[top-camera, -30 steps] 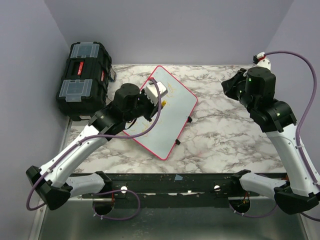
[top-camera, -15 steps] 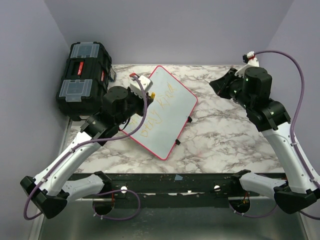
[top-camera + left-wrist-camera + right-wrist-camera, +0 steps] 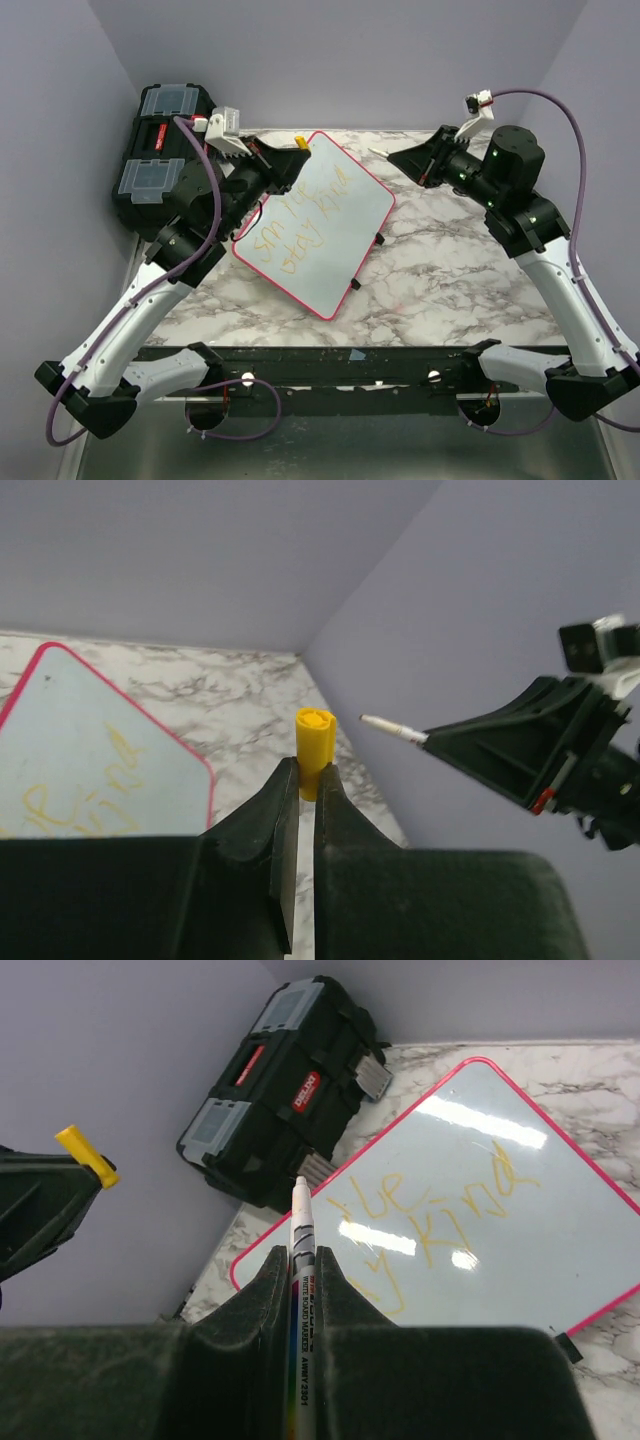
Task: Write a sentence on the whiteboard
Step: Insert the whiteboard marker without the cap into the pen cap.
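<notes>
The whiteboard (image 3: 362, 205) lies tilted on the marble table, pink-framed, with the sentence (image 3: 296, 232) in yellow letters on two lines. My left gripper (image 3: 287, 157) hangs above the board's far corner, shut on a yellow marker cap (image 3: 301, 144). My right gripper (image 3: 398, 157) is raised to the right of it, shut on a white whiteboard marker (image 3: 380, 152) whose bare tip points at the cap, a short gap apart. The left wrist view shows the cap (image 3: 315, 738) between the fingers and the marker's tip (image 3: 390, 728) nearby. In the right wrist view the marker (image 3: 300, 1222) stands over the board (image 3: 540, 1250).
A black toolbox (image 3: 165, 158) sits at the table's back left, just behind my left arm. Small black clips (image 3: 379, 239) stick out from the board's right edge. Marble table (image 3: 450, 270) lies to the board's right. Purple walls close in on three sides.
My left arm lifted off the board and drew back to the left, uncovering the writing. My right gripper swung left with the marker, toward the cap.
</notes>
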`<state>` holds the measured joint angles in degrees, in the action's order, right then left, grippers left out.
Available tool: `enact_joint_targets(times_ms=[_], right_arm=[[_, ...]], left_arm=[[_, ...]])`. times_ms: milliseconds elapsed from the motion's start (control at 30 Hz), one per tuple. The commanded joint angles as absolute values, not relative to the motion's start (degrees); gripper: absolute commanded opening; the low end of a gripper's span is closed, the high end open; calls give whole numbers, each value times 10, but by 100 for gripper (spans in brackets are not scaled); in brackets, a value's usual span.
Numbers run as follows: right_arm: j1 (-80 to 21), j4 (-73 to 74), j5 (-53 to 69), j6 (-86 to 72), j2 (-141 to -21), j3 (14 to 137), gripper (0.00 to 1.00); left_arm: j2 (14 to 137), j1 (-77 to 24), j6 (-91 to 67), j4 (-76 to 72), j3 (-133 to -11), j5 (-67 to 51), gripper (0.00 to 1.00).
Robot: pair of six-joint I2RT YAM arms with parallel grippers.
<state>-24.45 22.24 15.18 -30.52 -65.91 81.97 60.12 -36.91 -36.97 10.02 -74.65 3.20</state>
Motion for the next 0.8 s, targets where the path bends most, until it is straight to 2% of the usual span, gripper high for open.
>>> enact_joint_targets(times_ms=[0, 167, 400, 600, 767], right_arm=[[-248, 166, 222, -314, -660, 820, 1], [-248, 123, 243, -328, -651, 806, 1], [-248, 54, 280, -338, -642, 782, 1], [-248, 14, 315, -327, -651, 786, 1], [-249, 12, 334, -302, -665, 804, 1]], left_arm=[[598, -359, -534, -23, -708, 18, 0], [608, -346, -639, -111, -677, 0, 0], [628, -345, -757, -105, -694, 14, 0], [649, -345, -873, -65, -716, -13, 0], [667, -345, -933, 27, -762, -33, 0]])
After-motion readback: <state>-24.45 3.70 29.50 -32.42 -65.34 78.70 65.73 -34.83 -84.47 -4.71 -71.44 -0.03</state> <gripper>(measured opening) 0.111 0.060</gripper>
